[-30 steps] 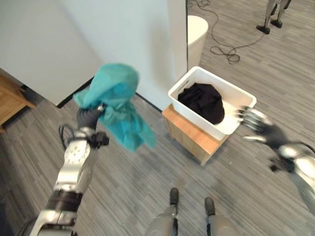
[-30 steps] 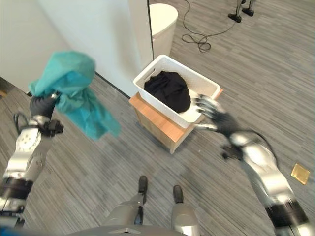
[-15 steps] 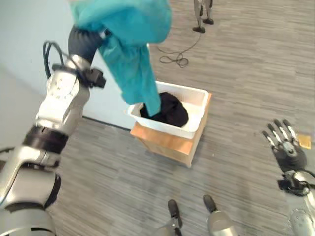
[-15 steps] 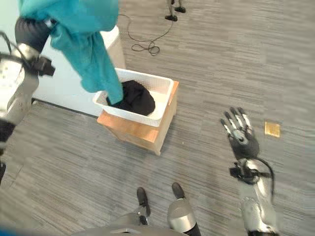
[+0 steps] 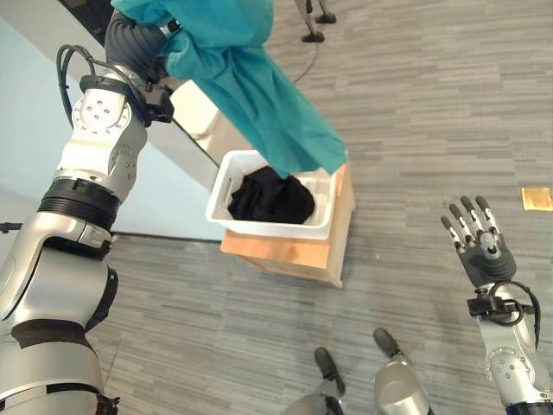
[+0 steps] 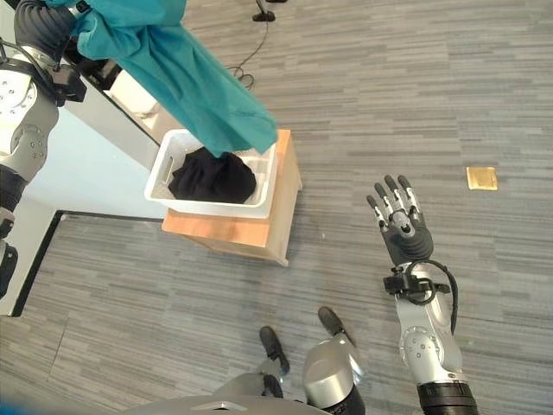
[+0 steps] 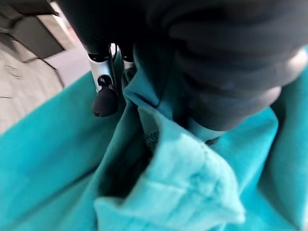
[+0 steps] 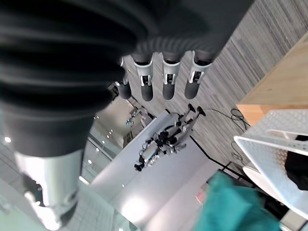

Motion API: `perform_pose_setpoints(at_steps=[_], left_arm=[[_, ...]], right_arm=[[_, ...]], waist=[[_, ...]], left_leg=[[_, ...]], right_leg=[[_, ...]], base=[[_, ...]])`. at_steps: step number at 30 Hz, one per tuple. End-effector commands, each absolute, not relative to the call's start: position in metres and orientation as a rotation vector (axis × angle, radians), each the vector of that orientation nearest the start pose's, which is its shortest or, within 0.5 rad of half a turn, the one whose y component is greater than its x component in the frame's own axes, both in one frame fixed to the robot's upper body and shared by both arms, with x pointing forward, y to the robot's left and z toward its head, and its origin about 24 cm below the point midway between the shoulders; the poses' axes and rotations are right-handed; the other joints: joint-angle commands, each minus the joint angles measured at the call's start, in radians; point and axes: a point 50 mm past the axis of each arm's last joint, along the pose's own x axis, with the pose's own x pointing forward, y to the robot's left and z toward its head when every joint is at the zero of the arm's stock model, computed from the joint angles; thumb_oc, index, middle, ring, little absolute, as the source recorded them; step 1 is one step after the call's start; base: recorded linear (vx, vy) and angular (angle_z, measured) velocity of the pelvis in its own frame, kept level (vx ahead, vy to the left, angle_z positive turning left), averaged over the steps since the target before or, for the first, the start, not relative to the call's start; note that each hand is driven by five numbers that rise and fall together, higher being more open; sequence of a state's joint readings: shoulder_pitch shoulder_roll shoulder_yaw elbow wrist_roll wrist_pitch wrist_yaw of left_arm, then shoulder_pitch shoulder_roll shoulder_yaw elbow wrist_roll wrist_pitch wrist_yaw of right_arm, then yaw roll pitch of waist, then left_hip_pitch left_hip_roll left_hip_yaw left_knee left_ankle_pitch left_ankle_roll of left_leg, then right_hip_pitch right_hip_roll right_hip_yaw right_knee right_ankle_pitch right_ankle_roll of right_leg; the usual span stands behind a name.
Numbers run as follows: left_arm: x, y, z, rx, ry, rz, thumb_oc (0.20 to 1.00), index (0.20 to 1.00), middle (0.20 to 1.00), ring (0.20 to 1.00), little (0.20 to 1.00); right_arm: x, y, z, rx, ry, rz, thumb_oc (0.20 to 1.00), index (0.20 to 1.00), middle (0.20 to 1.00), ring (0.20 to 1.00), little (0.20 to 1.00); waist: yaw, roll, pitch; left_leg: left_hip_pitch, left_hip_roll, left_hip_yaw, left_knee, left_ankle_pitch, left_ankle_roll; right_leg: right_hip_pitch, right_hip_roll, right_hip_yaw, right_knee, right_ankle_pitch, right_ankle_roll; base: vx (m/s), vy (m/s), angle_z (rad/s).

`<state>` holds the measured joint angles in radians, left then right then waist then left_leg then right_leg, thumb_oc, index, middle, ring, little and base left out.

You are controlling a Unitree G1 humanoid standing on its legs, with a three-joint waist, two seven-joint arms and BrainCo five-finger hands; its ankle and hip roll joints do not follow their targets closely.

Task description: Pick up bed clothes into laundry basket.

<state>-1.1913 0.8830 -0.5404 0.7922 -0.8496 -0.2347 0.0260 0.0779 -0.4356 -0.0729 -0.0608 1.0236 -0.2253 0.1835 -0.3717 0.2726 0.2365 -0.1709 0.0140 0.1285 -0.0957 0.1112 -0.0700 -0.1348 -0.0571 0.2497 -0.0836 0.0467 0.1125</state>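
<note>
high on my left, my left hand (image 5: 138, 39) is curled into a teal garment (image 5: 251, 82), and most of its fingers are buried in the folds; in the wrist view one dark fingertip (image 7: 104, 102) shows against the bunched cloth. the top of the garment is cut off by the edge of the head views. it hangs down at a slant, its lower end over the white laundry basket (image 5: 226, 183), hiding part of the far rim. whether it touches the black clothes (image 5: 270, 196) inside, i cannot tell. the basket sits on a wooden stand (image 5: 298, 251). my right hand (image 6: 401, 226) is well apart to the right, fingers straight and spread, holding nothing, above the grey plank floor (image 6: 432, 104).
</note>
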Motion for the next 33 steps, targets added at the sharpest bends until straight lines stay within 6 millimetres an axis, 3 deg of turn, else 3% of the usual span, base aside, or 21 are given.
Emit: perform_pose_setpoints(at_steps=[1,3,5,14,20,26,27,29,32,33], left_arm=[[0.355,0.294,0.371,0.123,-0.721,0.203,0.2,0.2,0.2,0.2,0.2],[0.355,0.3,0.364,0.112,-0.707,0.226,0.2,0.2,0.2,0.2,0.2],[0.357,0.314,0.344,0.07,-0.65,0.277,0.2,0.2,0.2,0.2,0.2],[0.367,0.334,0.274,-0.033,-0.451,0.408,0.2,0.2,0.2,0.2,0.2],[0.371,0.346,0.219,0.181,-0.163,0.473,0.2,0.2,0.2,0.2,0.2],[0.376,0.34,0.216,0.269,-0.118,0.449,0.2,0.2,0.2,0.2,0.2],[0.378,0.336,0.222,0.41,-0.105,0.423,0.2,0.2,0.2,0.2,0.2],[0.379,0.332,0.224,0.48,-0.102,0.397,0.2,0.2,0.2,0.2,0.2],[0.385,0.319,0.236,0.734,-0.105,0.34,0.2,0.2,0.2,0.2,0.2],[0.392,0.307,0.24,0.908,-0.078,0.302,0.2,0.2,0.2,0.2,0.2]], right_arm=[[0.239,-0.255,0.117,0.539,-0.452,0.071,1.0,1.0,1.0,1.0,1.0],[0.243,-0.254,0.118,0.545,-0.461,0.066,1.0,1.0,1.0,1.0,1.0],[0.245,-0.248,0.118,0.539,-0.455,0.087,1.0,1.0,1.0,1.0,1.0],[0.254,-0.238,0.136,0.575,-0.532,0.096,1.0,1.0,1.0,1.0,1.0],[0.253,-0.232,0.125,0.552,-0.474,0.091,1.0,1.0,1.0,1.0,1.0],[0.254,-0.236,0.129,0.549,-0.493,0.088,1.0,1.0,1.0,1.0,1.0],[0.255,-0.236,0.132,0.554,-0.509,0.092,1.0,1.0,1.0,1.0,1.0],[0.256,-0.236,0.132,0.552,-0.509,0.092,1.0,1.0,1.0,1.0,1.0],[0.255,-0.237,0.131,0.514,-0.495,0.11,1.0,1.0,1.0,1.0,1.0],[0.253,-0.236,0.128,0.474,-0.475,0.133,1.0,1.0,1.0,1.0,1.0]], waist=[[0.006,-0.051,0.056],[0.004,-0.055,0.071],[0.009,-0.072,0.097],[0.016,-0.112,0.171],[0.009,-0.093,0.201],[0.001,-0.06,0.206],[-0.003,-0.046,0.206],[-0.004,-0.041,0.207],[-0.01,-0.023,0.209],[-0.016,-0.013,0.211]], left_leg=[[0.107,-0.014,0.001,0.008,-0.092,-0.003],[0.095,-0.011,0.007,0.008,-0.091,-0.005],[0.079,-0.006,0.018,0.008,-0.087,-0.007],[0.016,0.011,0.044,0.008,-0.076,-0.015],[-0.001,0.012,0.043,0.008,-0.071,-0.018],[0.003,0.011,0.042,0.008,-0.072,-0.018],[0.004,0.009,0.04,0.008,-0.072,-0.019],[0.004,0.01,0.038,0.008,-0.071,-0.019],[0.005,0.007,0.034,0.008,-0.07,-0.019],[0.006,0.005,0.032,0.008,-0.069,-0.019]], right_leg=[[-0.059,-0.04,-0.023,0.01,0.04,0.047],[-0.073,-0.037,-0.015,0.01,0.043,0.047],[-0.094,-0.029,-0.008,0.009,0.054,0.047],[-0.17,-0.004,0.021,0.006,0.08,0.047],[-0.183,-0.001,0.028,0.005,0.079,0.044],[-0.179,-0.001,0.034,0.002,0.077,0.043],[-0.176,-0.002,0.034,0.002,0.076,0.042],[-0.175,-0.003,0.033,0.001,0.076,0.041],[-0.174,-0.005,0.031,0.001,0.078,0.042],[-0.172,-0.006,0.03,0.001,0.077,0.042]], base=[[-0.02,-0.026,-0.07],[-0.03,-0.023,-0.09],[-0.04,-0.045,-0.2],[-0.04,-0.03,-0.13],[-0.01,-0.013,-0.01],[0.0,0.0,0.0],[0.0,0.0,0.0],[0.01,0.002,0.02],[0.0,0.0,0.0],[0.0,0.0,0.0]])
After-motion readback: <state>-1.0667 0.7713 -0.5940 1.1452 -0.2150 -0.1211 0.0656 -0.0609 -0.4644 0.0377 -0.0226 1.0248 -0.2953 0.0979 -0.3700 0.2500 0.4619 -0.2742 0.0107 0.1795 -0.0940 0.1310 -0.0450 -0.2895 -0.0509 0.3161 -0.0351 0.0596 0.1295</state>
